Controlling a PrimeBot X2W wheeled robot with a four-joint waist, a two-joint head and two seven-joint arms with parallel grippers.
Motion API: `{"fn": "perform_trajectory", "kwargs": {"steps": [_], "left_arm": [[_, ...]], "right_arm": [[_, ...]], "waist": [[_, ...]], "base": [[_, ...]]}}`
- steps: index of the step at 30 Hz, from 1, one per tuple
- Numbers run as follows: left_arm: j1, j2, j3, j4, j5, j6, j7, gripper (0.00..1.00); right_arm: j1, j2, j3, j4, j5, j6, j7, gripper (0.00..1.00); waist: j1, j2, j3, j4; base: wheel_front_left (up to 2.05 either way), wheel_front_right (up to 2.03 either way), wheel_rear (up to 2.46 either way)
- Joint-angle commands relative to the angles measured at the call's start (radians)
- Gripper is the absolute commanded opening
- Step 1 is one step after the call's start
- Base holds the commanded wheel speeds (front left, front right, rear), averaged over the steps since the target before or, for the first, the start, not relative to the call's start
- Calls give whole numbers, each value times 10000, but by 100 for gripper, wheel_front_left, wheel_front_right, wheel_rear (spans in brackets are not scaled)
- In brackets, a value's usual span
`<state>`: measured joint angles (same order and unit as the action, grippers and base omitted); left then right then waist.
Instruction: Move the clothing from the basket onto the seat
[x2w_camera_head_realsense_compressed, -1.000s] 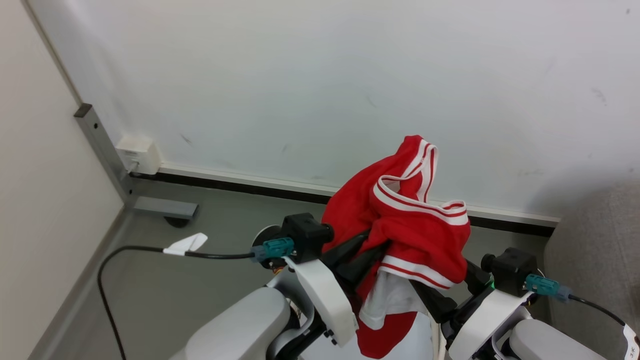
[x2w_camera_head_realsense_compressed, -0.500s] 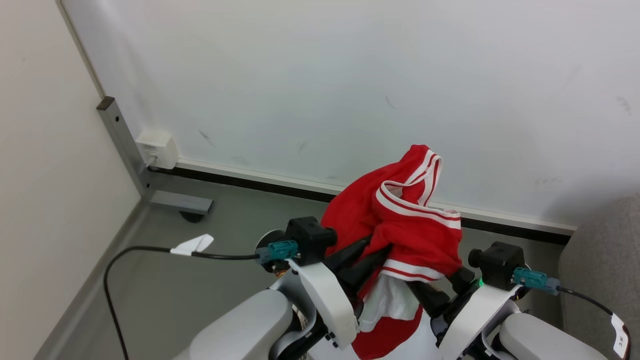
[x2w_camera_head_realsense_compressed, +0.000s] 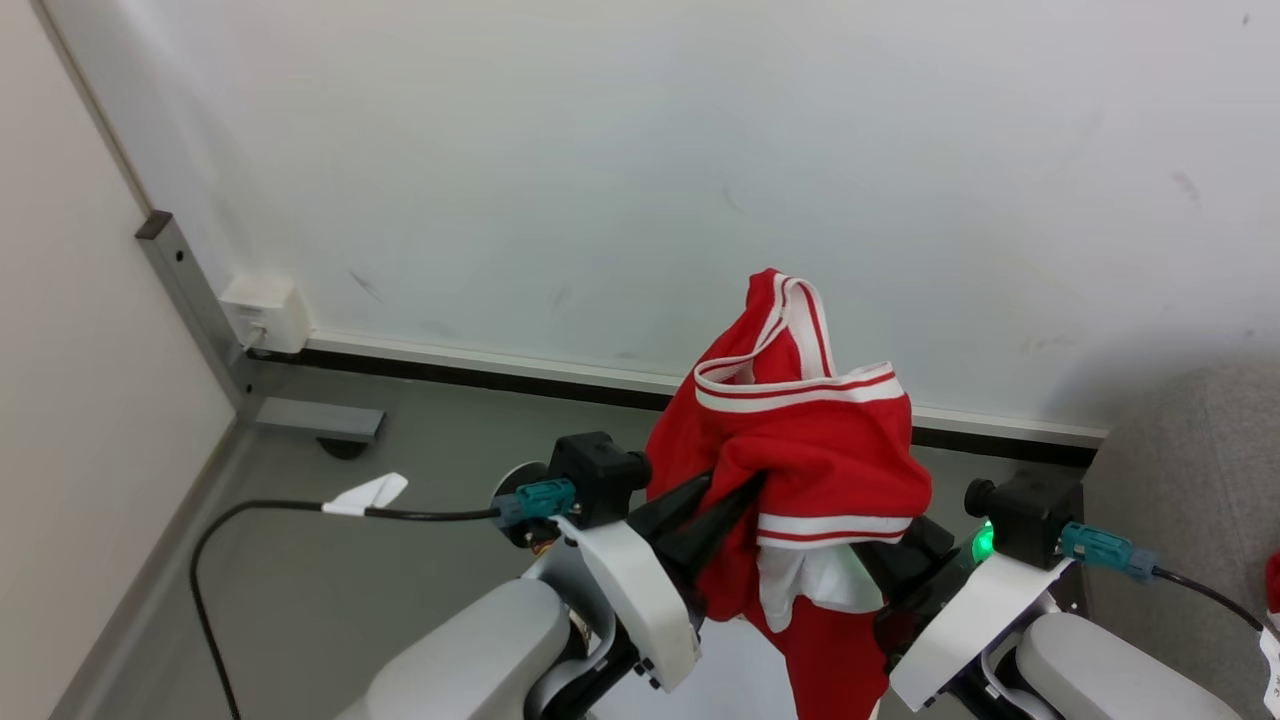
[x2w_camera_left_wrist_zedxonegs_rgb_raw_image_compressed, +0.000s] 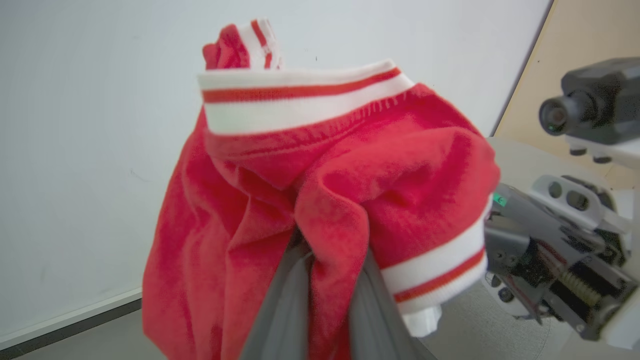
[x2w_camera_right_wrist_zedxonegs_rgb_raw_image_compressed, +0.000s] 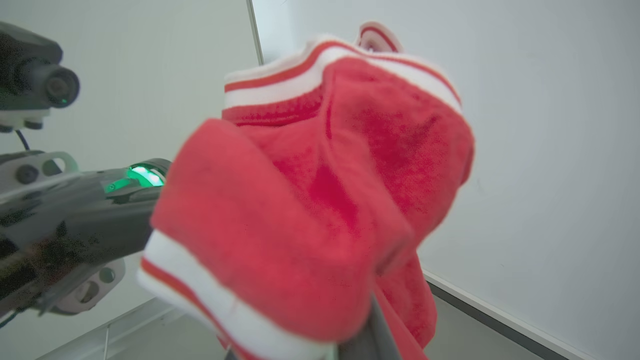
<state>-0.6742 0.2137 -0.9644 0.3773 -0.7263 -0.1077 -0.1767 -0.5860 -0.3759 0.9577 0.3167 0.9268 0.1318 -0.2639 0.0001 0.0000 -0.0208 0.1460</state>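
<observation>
The clothing (x2w_camera_head_realsense_compressed: 800, 450) is a bunched red garment with white striped bands, held up in the air between my two arms. My left gripper (x2w_camera_head_realsense_compressed: 735, 490) reaches into it from the left. In the left wrist view a fold of the clothing (x2w_camera_left_wrist_zedxonegs_rgb_raw_image_compressed: 330, 200) is pinched between the two grey fingers (x2w_camera_left_wrist_zedxonegs_rgb_raw_image_compressed: 280, 310), so that gripper is shut on it. My right gripper (x2w_camera_head_realsense_compressed: 895, 560) sits under the right side of the bundle, and the cloth (x2w_camera_right_wrist_zedxonegs_rgb_raw_image_compressed: 310, 200) covers its jaws. The seat (x2w_camera_head_realsense_compressed: 1190, 470) is the grey upholstery at the right edge. The basket is partly in view at the bottom, between my arms.
A white wall (x2w_camera_head_realsense_compressed: 640, 150) with a dark baseboard (x2w_camera_head_realsense_compressed: 480, 365) stands close ahead. A metal post (x2w_camera_head_realsense_compressed: 190, 290) and a white socket box (x2w_camera_head_realsense_compressed: 260, 310) are at the left. A black cable (x2w_camera_head_realsense_compressed: 300, 510) runs over the grey floor. A scrap of red (x2w_camera_head_realsense_compressed: 1272, 585) shows at the right edge.
The head view has swung sideways and back. The bundle's striped band now lies more level, and its red and white folds hang lower between the arms.
</observation>
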Motion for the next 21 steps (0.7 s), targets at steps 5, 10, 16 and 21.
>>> {"fn": "perform_trajectory", "kwargs": {"steps": [5,10,16,21], "left_arm": [[186,110,29,162,-158,128,-63,0],[245,104,46,195,-178,246,-135,100],[369,242,135,127,-114,446,-310,100],[518,400,140,59,28,561,-460,100]], "right_arm": [[281,-17,-500,-235,-310,-23,-3,0],[470,-72,-1148,-445,-720,-23,-3,0],[685,-272,-2011,-765,-1190,-23,-3,0],[849,-479,-2782,-1116,-1616,-23,-1,0]], "waist": [[-1,0,10,-354],[-1,0,18,-753],[-1,0,52,-1428],[-1,0,138,-2140]], "base": [[0,0,0],[0,0,0],[0,0,0],[0,0,0]]}}
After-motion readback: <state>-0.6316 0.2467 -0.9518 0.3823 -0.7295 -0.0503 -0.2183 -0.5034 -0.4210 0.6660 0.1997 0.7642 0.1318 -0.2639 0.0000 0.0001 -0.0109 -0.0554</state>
